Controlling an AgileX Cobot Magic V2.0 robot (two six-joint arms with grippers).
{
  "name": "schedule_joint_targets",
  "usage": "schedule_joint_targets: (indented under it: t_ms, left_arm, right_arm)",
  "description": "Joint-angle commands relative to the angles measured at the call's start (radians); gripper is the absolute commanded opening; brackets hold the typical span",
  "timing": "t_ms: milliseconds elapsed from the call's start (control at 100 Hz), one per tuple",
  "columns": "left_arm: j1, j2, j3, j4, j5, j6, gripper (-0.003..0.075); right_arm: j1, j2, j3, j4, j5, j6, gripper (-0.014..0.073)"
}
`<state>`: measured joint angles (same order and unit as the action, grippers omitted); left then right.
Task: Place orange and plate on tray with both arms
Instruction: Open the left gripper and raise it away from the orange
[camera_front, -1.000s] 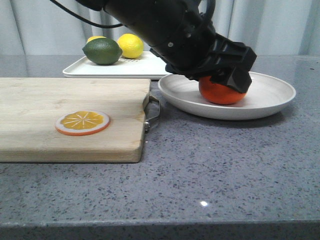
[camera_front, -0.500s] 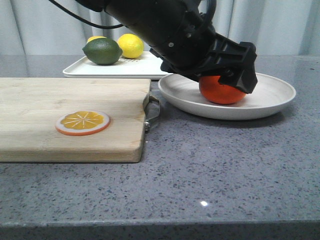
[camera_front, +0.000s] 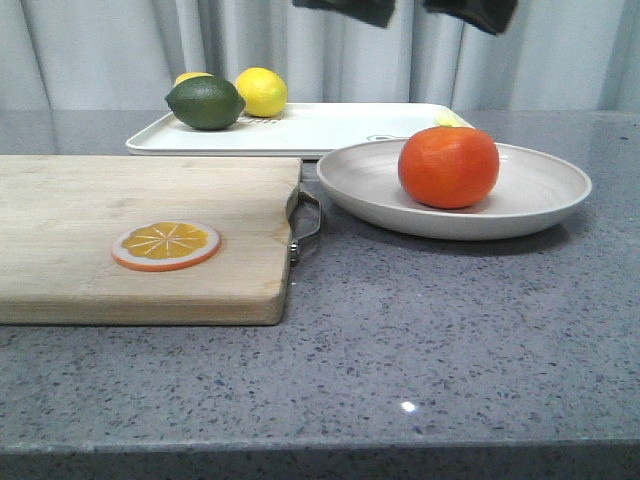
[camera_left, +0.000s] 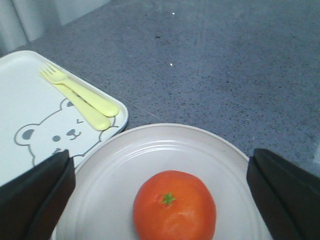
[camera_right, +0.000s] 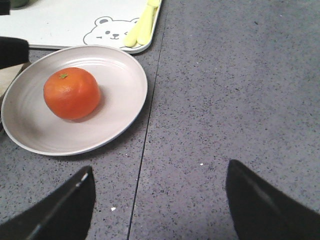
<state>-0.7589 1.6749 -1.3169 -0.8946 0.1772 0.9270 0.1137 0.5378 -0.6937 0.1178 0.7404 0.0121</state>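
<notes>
The orange (camera_front: 449, 167) sits in the middle of the off-white plate (camera_front: 540, 190), on the table just in front of the white tray (camera_front: 330, 125). My left gripper (camera_left: 160, 200) hangs high above the orange (camera_left: 174, 206), wide open and empty. Only its dark tips show at the top edge of the front view (camera_front: 410, 8). The plate (camera_left: 115, 170) overlaps the tray's (camera_left: 30, 100) bear corner. My right gripper (camera_right: 160, 210) is open and empty over bare table, to the right of the plate (camera_right: 115, 100) and orange (camera_right: 71, 93).
A wooden cutting board (camera_front: 120, 200) with an orange slice disc (camera_front: 165, 245) lies left of the plate, its metal handle (camera_front: 308, 225) near the rim. A lime (camera_front: 205, 102) and lemons (camera_front: 262, 90) sit on the tray's left end. A yellow fork (camera_left: 80, 95) lies by the bear drawing.
The left gripper, which was down around the orange, has let go and risen to the top of the front view. The orange stays on the plate.
</notes>
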Motion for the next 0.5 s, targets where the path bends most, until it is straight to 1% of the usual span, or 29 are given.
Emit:
schedule_joint_targets:
  t_ms: [0,260,490]
  left_arm:
    - [-0.005,-0.106,0.029,-0.004,-0.084,0.0,0.0662]
    - [0.025,-0.335,0.292,-0.004,-0.192,0.0,0.0662]
    - [0.119,-0.588,0.51,-0.004,-0.217,0.0,0.0662]
  right_arm:
    - [-0.005,0.011,-0.032,0.004,-0.072,-0.005,0.0551]
    - [-0.005,0.011,-0.032,0.004,-0.073,-0.005,0.0551]
    - [-0.005,0.011,-0.032,0.004,-0.073,-0.005,0.0551]
